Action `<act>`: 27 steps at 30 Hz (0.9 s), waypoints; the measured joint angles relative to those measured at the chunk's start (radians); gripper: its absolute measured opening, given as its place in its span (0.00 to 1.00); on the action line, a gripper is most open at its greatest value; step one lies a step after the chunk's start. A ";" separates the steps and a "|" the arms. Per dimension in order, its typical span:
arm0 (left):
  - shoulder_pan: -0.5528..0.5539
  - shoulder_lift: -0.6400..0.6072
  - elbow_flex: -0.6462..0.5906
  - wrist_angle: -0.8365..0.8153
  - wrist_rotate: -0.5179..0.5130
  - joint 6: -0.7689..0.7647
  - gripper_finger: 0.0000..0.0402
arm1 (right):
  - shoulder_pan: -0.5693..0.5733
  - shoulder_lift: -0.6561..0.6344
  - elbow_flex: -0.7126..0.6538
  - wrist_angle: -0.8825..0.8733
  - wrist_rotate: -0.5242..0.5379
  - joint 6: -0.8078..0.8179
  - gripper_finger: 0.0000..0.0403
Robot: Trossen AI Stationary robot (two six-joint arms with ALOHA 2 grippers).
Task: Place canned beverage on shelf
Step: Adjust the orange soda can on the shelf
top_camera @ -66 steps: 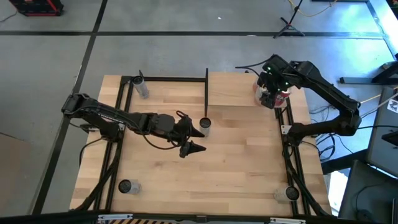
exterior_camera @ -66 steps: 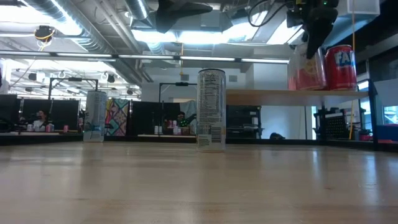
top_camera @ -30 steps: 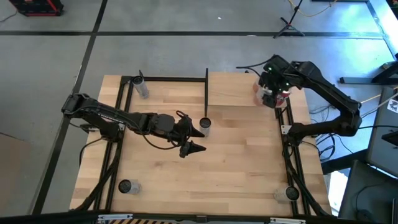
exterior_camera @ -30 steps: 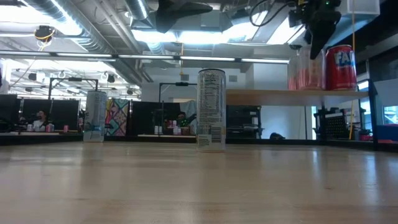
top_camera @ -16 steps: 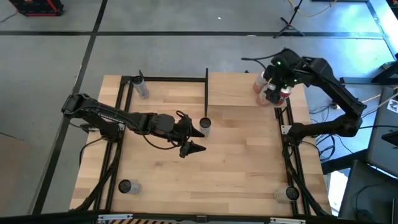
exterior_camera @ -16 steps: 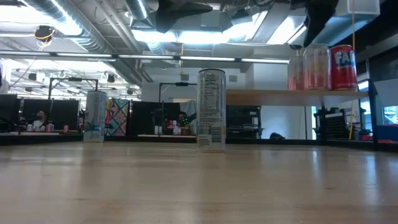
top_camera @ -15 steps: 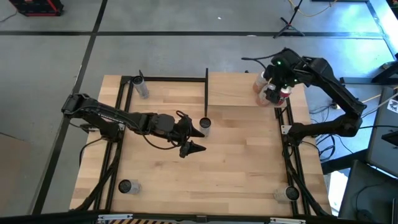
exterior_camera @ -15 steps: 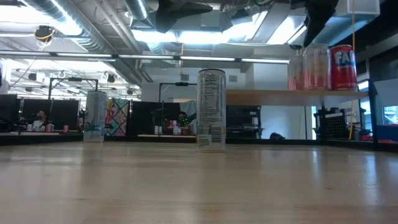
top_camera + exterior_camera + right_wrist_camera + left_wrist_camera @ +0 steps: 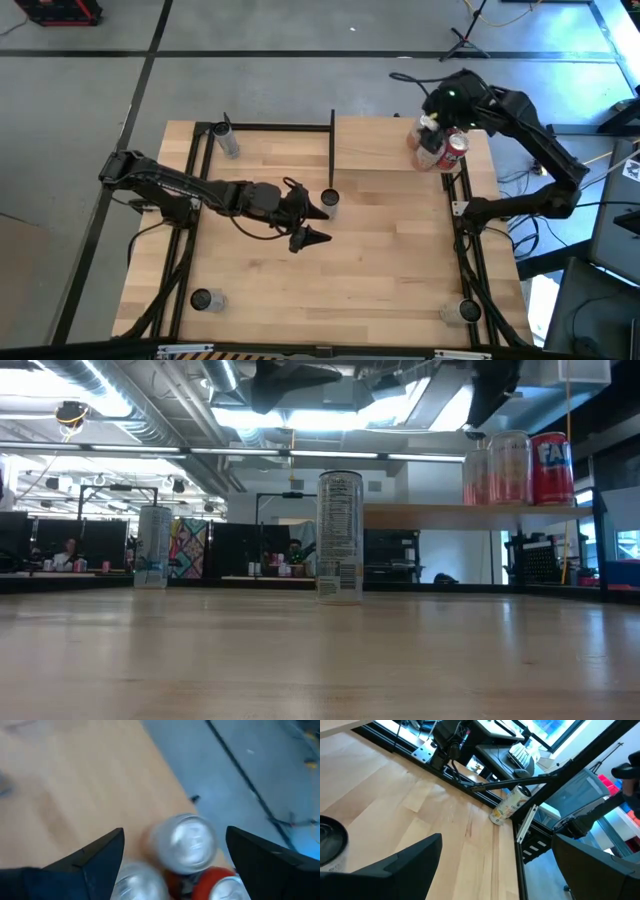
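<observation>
Pale shelf (image 9: 375, 140), cans (image 9: 428, 147) standing on it, right end effector (image 9: 437, 122) spread wide above them, holding nothing

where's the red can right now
In the high view the red can stands on the shelf at the table's far right corner, beside two pale pink cans, just under the open right gripper.

Seven cans (image 9: 329, 204), one shelf (image 9: 385, 140)
</observation>
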 joint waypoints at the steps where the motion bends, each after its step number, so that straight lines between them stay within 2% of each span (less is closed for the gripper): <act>1: 0.003 0.000 0.000 0.000 0.000 0.000 0.93 | 0.000 0.015 0.000 0.006 0.027 0.005 0.83; 7: 0.021 0.000 0.000 -0.001 0.000 0.001 0.93 | 0.000 0.114 -0.001 0.037 0.074 0.029 0.83; 12: 0.022 0.000 0.000 -0.001 0.000 0.002 0.93 | 0.000 0.179 -0.001 0.030 0.159 0.020 0.83; 18: 0.022 0.000 0.000 -0.001 0.000 0.002 0.93 | 0.000 0.189 -0.001 -0.005 0.227 0.001 0.83; 27: 0.022 0.000 0.000 -0.001 0.000 0.001 0.93 | 0.000 0.189 -0.001 -0.023 0.231 0.008 0.83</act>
